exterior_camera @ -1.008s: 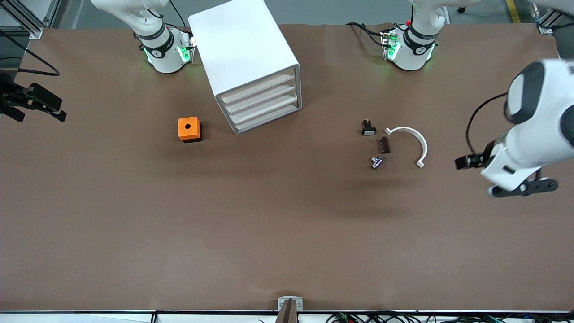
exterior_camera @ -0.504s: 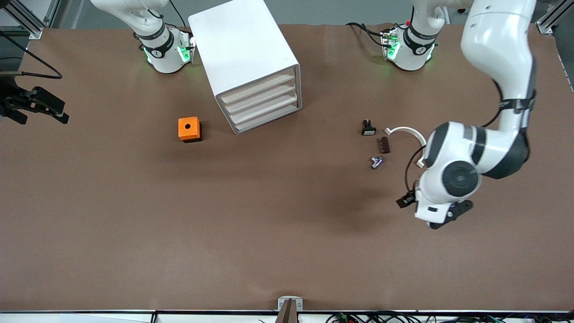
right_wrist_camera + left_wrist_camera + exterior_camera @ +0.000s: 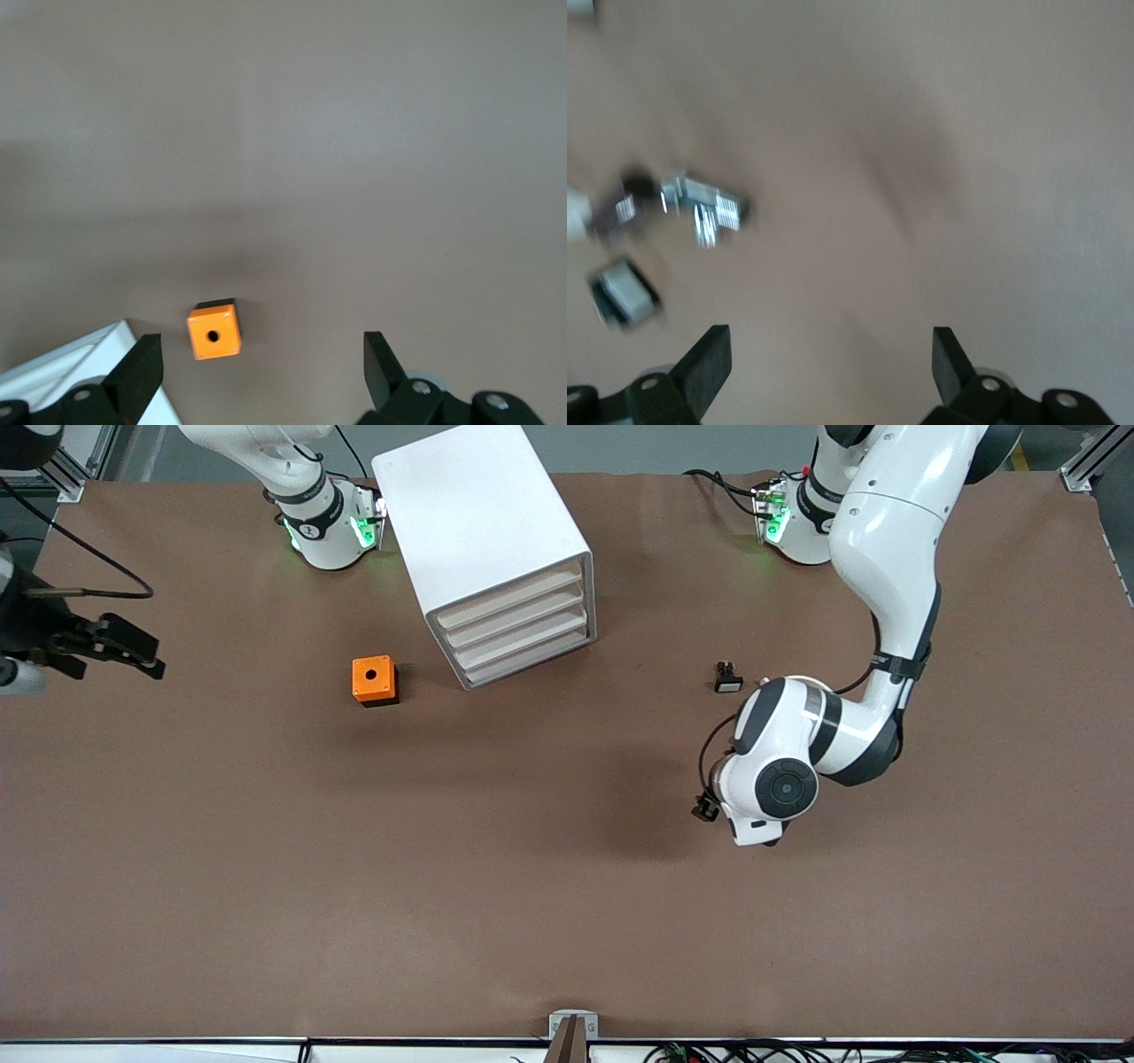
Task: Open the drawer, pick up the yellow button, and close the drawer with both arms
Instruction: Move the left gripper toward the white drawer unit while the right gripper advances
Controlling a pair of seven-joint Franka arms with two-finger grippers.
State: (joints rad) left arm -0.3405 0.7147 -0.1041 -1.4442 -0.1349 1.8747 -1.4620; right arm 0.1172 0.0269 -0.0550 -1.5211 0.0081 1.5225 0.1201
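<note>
The white cabinet (image 3: 483,531) stands near the right arm's base, its drawer fronts facing the front camera. The top drawer (image 3: 508,598) is shut. The button is hidden. My left gripper (image 3: 828,361) hangs open and empty over bare table beside several small loose parts, and its wrist (image 3: 780,775) covers most of them in the front view. My right gripper (image 3: 261,365) is open and empty, up in the air at the right arm's end of the table, looking toward the orange cube (image 3: 213,330) and a corner of the cabinet (image 3: 75,361).
An orange cube with a hole (image 3: 373,680) sits beside the cabinet toward the right arm's end. A small black part with a white face (image 3: 728,680) lies by the left arm's wrist. A silvery part (image 3: 704,208) shows in the left wrist view.
The left arm has swung in from its end of the table and now covers the white arc piece and small parts. The right gripper has edged toward the cabinet. Both stay open.
</note>
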